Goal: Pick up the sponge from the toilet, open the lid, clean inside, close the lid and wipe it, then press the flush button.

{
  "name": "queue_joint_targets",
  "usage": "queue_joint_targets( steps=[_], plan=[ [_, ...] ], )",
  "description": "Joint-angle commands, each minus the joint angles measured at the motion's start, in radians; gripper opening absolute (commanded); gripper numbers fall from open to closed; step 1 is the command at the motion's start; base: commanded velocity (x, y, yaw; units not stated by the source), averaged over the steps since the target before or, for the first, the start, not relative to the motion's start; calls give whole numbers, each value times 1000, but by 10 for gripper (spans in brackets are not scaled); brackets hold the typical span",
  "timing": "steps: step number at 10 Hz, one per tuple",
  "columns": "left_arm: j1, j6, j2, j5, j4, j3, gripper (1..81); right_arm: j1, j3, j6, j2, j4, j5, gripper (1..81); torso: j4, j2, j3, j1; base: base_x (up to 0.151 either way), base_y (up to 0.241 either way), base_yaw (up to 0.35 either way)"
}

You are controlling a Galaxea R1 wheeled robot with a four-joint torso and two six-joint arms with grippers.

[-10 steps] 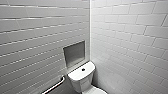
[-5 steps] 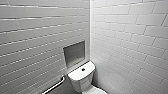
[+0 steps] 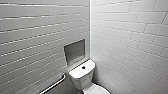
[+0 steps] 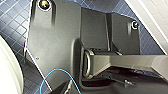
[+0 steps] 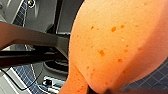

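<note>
The sponge [image 5: 112, 42] is clamped at its pinched end by the right hand [image 5: 98, 90], above the blue floor tiles [image 5: 155, 80]; the toilet [image 3: 82, 75] stands in the wall corner.

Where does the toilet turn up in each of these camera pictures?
Head view: toilet, bottom centre, in the wall corner.
Left wrist view: white curve, possibly its bowl.
Right wrist view: cannot tell; sponge looms close.
Shared landmark: blue floor tiles, both wrist views.
</note>
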Motion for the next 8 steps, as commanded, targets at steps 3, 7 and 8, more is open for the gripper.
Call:
queue_joint_targets(
  steps=[3,7,8],
  plan=[
    [-48,10,0,54,1,7,811,20,4,-4,-4,-15,-56,10,0,61,55,-40,0,0,0],
    [-44,9,12,52,-6,-19,811,18,3,-4,-1,-15,-55,10,0,79,74,-57,0,0,0],
    [-44,9,15,52,-6,-23,811,17,1,-4,1,-15,-55,10,0,80,74,-57,0,0,0]
  ],
)
